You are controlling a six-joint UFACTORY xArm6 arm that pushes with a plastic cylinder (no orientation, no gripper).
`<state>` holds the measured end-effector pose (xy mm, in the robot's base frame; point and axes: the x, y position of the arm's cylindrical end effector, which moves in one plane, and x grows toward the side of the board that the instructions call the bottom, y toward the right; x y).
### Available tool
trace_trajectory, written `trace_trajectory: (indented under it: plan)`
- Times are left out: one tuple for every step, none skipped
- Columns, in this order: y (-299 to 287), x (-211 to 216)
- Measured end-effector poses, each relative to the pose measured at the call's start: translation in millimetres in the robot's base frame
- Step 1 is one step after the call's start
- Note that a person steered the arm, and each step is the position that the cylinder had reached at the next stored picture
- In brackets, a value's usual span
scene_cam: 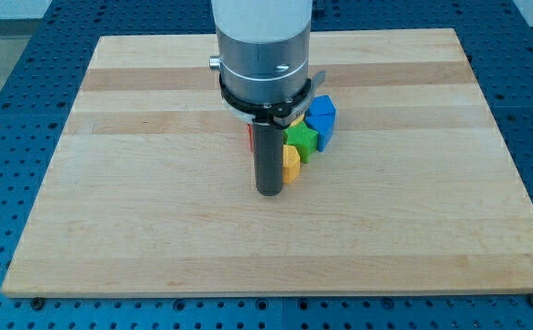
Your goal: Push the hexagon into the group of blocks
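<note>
My tip (268, 192) rests on the wooden board (156, 229) near its middle. A yellow block (291, 162), whose shape I cannot make out fully, touches the rod's right side just above the tip. A green block (302, 139) sits right behind the yellow one. A blue block (321, 119) lies further up and to the right, touching the green one. A red block (249, 137) peeks out on the rod's left and is mostly hidden by it. The blocks form one tight cluster. Part of the cluster is hidden behind the arm.
The arm's wide grey-and-white body (261, 46) hangs over the board's upper middle and covers what lies behind it. The board sits on a blue perforated table (9, 82).
</note>
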<state>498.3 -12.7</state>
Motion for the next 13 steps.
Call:
trace_trajectory:
  plan:
    - [0, -5]
    - [0, -9]
    - [0, -12]
    - [0, -14]
    - [0, -17]
    - [0, -20]
    - [0, -22]
    - [0, -22]
    - [0, -23]
    - [0, -28]
    - [0, -40]
    - [0, -43]
    - [0, -39]
